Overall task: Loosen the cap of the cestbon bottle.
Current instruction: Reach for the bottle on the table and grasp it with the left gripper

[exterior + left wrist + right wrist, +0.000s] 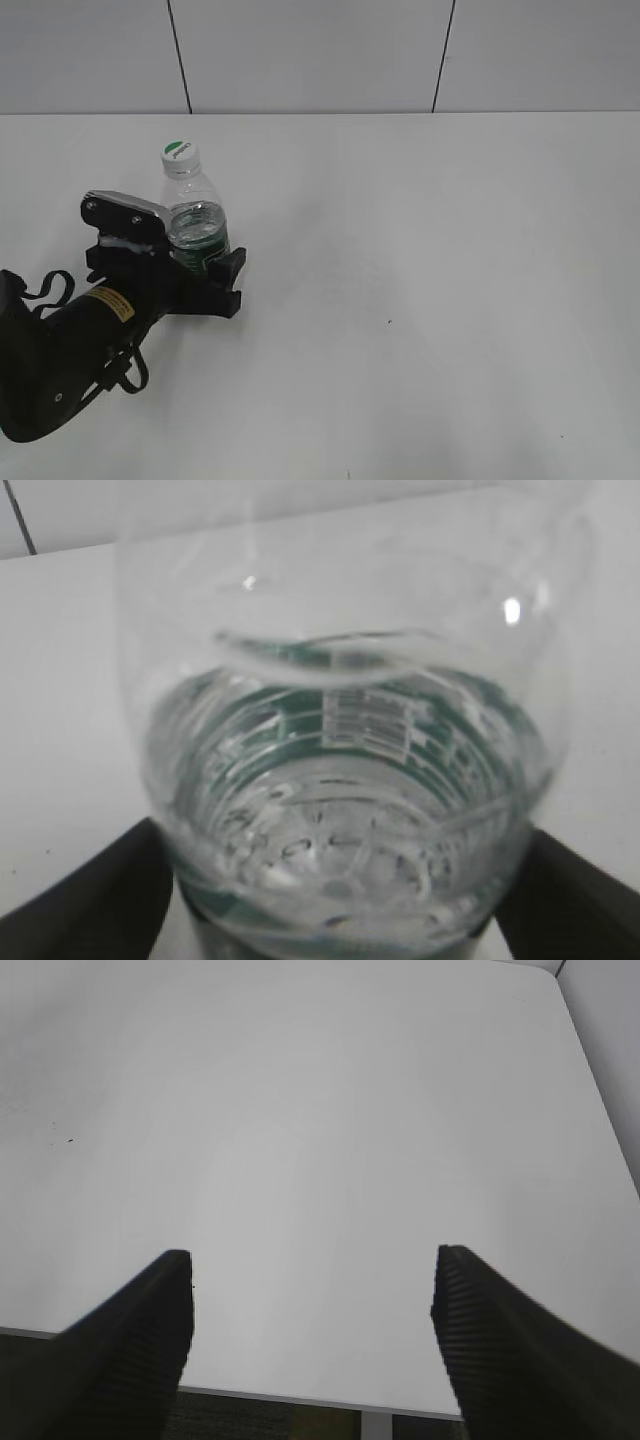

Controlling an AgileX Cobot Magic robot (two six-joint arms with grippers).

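Note:
The cestbon bottle [196,222] stands upright at the left of the white table, clear with a dark green label band. Its white cap [180,156] with a green mark sits on the neck. My left gripper [198,258] is shut on the bottle's lower body, one black finger on each side. In the left wrist view the bottle [340,780] fills the frame between the two fingers; the cap is out of that view. My right gripper [312,1305] is open and empty above the bare table near its front edge; it does not show in the exterior view.
The white table [430,300] stretches to the right and front of the bottle. A tiled white wall [320,50] stands behind it. The table's front edge [300,1398] shows just under my right gripper.

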